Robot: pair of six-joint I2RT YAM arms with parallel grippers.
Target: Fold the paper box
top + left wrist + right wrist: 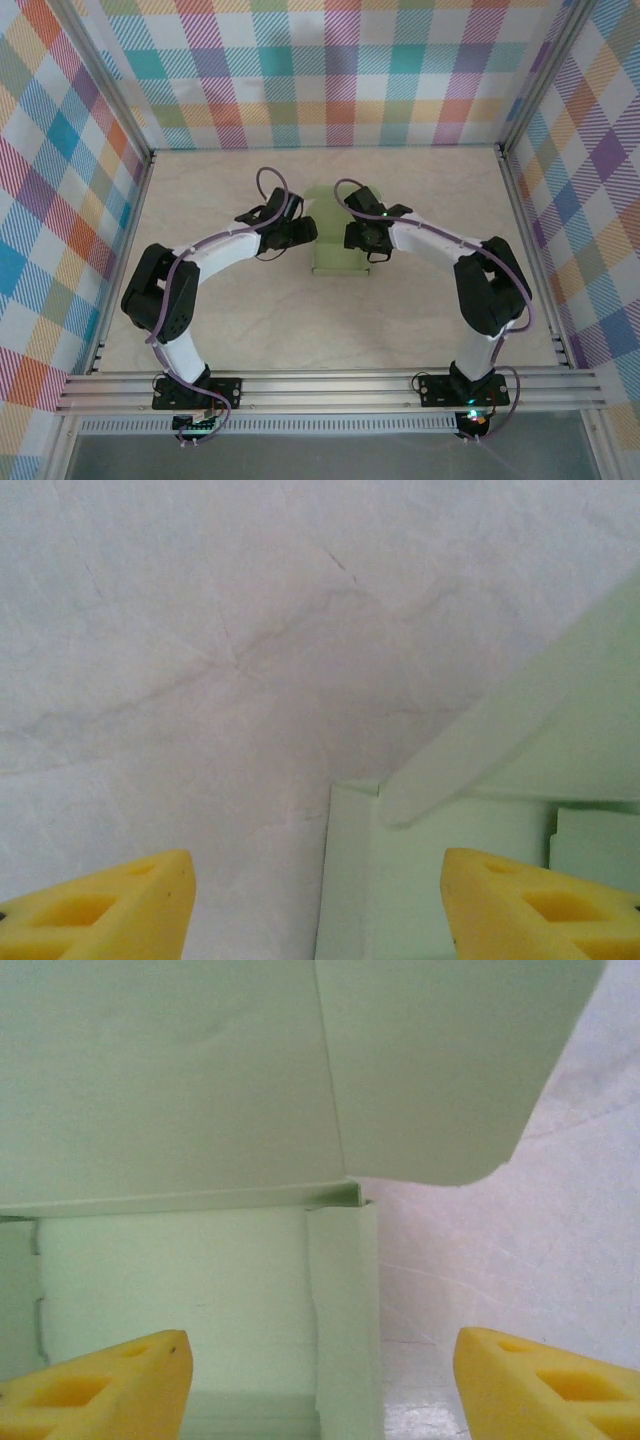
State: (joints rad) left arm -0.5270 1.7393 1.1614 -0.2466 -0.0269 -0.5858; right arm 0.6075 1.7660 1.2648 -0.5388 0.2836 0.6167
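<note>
The pale sage-green paper box [336,256] lies mid-table between the two arms, its far lid panel raised. My left gripper [306,231] hangs at its left side, open; in the left wrist view the box's left wall [345,880] runs between the yellow fingers [120,905], and a raised flap [520,720] slants above. My right gripper [356,236] stands open over the box's right side. In the right wrist view the right wall [345,1310] lies between the fingers [540,1380], with the lifted lid [250,1070] and its rounded flap [450,1060] overhead.
The pale marbled tabletop [200,200] is fenced by plaid walls [330,70] on three sides. An aluminium rail [330,385] carrying both arm bases crosses the near edge. Open table surface lies left, right and behind the box.
</note>
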